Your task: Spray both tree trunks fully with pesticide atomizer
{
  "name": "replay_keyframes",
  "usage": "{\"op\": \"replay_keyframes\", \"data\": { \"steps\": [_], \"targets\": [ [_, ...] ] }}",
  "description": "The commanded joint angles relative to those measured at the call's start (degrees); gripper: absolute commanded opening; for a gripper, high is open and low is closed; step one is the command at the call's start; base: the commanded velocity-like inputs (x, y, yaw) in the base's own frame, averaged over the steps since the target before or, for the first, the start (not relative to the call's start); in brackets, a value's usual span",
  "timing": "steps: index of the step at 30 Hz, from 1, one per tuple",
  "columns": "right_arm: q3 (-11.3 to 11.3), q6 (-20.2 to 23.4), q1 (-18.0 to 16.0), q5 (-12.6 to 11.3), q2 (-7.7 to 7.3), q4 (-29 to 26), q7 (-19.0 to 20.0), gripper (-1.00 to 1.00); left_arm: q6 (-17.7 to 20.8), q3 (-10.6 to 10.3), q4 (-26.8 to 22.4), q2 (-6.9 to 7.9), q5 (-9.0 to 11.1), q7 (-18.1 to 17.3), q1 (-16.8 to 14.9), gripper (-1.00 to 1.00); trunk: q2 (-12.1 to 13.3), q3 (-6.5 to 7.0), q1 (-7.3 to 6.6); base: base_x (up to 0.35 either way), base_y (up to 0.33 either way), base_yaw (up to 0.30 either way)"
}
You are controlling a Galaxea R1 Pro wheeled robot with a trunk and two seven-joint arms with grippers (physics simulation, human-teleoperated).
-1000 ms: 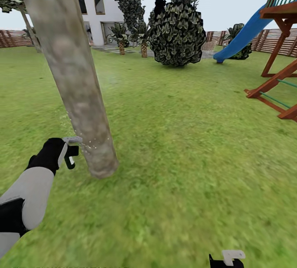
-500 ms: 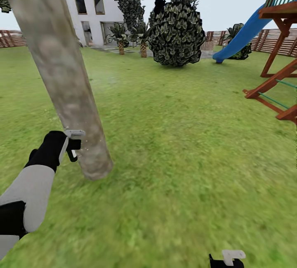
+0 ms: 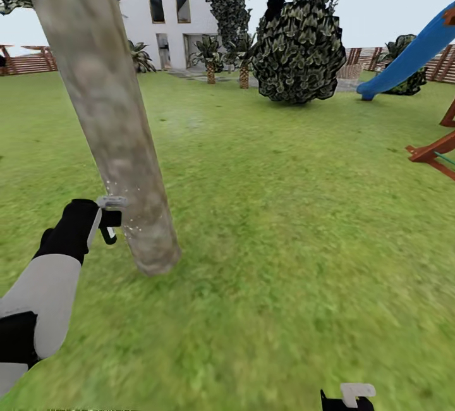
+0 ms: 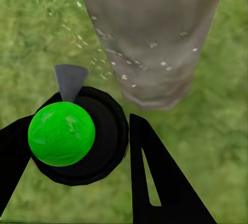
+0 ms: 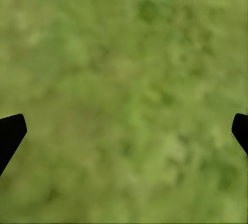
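Holding the pesticide atomizer (image 3: 109,218) in my left gripper (image 3: 95,224), I had its grey nozzle just beside the lower tree trunk (image 3: 114,120), low near the grass (image 3: 284,240). In the left wrist view the black fingers (image 4: 155,182) were clamped on the sprayer's round dark body with its bright green cap (image 4: 61,133), the grey nozzle aimed at the bark. Whitish pesticide specks (image 4: 155,45) dotted the trunk and hung as mist beside it. I could read no writing or brand anywhere. My right gripper (image 5: 124,131) hung over bare lawn, fingertips wide apart, holding nothing. Compared with half a second before, my head view had swung left: the blue slide (image 3: 411,57) and white house (image 3: 170,16) sat further right, and more specks showed on the bark.
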Motion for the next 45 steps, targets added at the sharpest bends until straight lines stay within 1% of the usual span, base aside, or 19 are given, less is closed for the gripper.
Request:
{"op": "replay_keyframes", "data": {
  "steps": [1, 7, 12, 16, 18, 21, 24, 26, 27, 28, 34, 41, 45],
  "targets": [
    [-0.32, -0.22, -0.03, 0.6, 0.0, 0.13, -0.28, 1.0, 0.19, 0.17, -0.06, -0.05, -0.65, -0.57, -0.02, -1.0, -0.02, -0.05, 0.0, 0.053, -0.256, 0.269],
    [-0.32, -0.22, -0.03, 0.6, -0.02, 0.17, -0.3, 1.0, -0.1, -0.01, 0.16, -0.05, -0.75, -0.41, 0.3, -1.0, -0.02, -0.05, 0.0, 0.005, -0.272, 0.036],
    [-0.32, -0.22, -0.02, 0.6, -0.02, 0.15, -0.3, 1.0, -0.5, 0.26, 0.66, 0.24, -0.78, 0.01, 3.64, -1.0, -0.02, -0.05, 0.0, 0.0, -0.274, 0.0],
    [-0.32, -0.22, -0.05, 0.6, 0.0, 0.13, -0.3, 1.0, -0.52, 0.55, 0.7, 0.45, -0.82, 0.1, 4.79, -1.0, -0.02, -0.05, 0.0, 0.0, -0.274, 0.01],
    [-0.32, -0.22, -0.06, 0.6, 0.04, 0.16, -0.29, 1.0, -0.6, 1.05, 0.72, 0.4, -0.82, 0.13, 5.72, -1.0, -0.02, -0.05, 0.0, 0.036, -0.274, 0.213],
    [-0.32, -0.22, -0.04, 0.6, 0.04, 0.14, -0.23, 1.0, -0.61, 1.22, 0.72, 0.41, -0.82, 0.14, 5.96, -1.0, -0.02, -0.05, 0.0, 0.115, -0.264, 0.266],
    [-0.32, -0.22, -0.04, 0.6, 0.06, 0.17, -0.21, 1.0, -0.63, 1.94, 0.73, 0.47, -0.89, 0.22, 6.08, -1.0, -0.02, -0.05, 0.0, 0.257, -0.158, 0.276],
    [-0.32, -0.22, -0.02, 0.6, 0.07, 0.15, -0.21, 1.0, -0.68, 2.0, 0.85, 0.48, -0.91, 0.22, 6.88, -1.0, -0.02, -0.05, 0.0, 0.315, -0.04, 0.276],
    [-0.32, -0.22, -0.05, 0.6, 0.07, 0.16, -0.21, 1.0, -0.74, 2.06, 0.76, 0.6, -0.95, 0.22, 8.09, -1.0, -0.02, -0.05, 0.0, 0.33, -0.008, 0.203],
    [-0.32, -0.22, -0.06, 0.6, 0.07, 0.16, -0.21, 1.0, -0.76, 2.08, 0.7, 0.84, -0.93, 0.22, 8.44, -1.0, -0.02, -0.05, 0.0, 0.332, -0.004, 0.107],
    [-0.32, -0.22, -0.04, 0.6, 0.07, 0.17, -0.21, 1.0, -0.7, 1.93, 0.29, 0.91, -0.91, 0.22, 8.79, -1.0, -0.02, -0.05, 0.0, 0.287, -0.095, 0.016],
    [-0.32, -0.22, -0.04, 0.6, 0.07, 0.17, -0.21, 1.0, -0.7, 1.99, 0.15, 0.74, -0.75, 0.22, 8.79, -1.0, -0.02, -0.05, 0.0, 0.025, -0.266, 0.005],
    [-0.32, -0.22, -0.06, 0.6, 0.07, 0.17, -0.21, 1.0, -0.7, 2.13, 0.03, 0.47, -0.73, 0.22, 8.79, -1.0, -0.02, -0.05, 0.0, 0.0, -0.274, 0.226]
  ]
}}
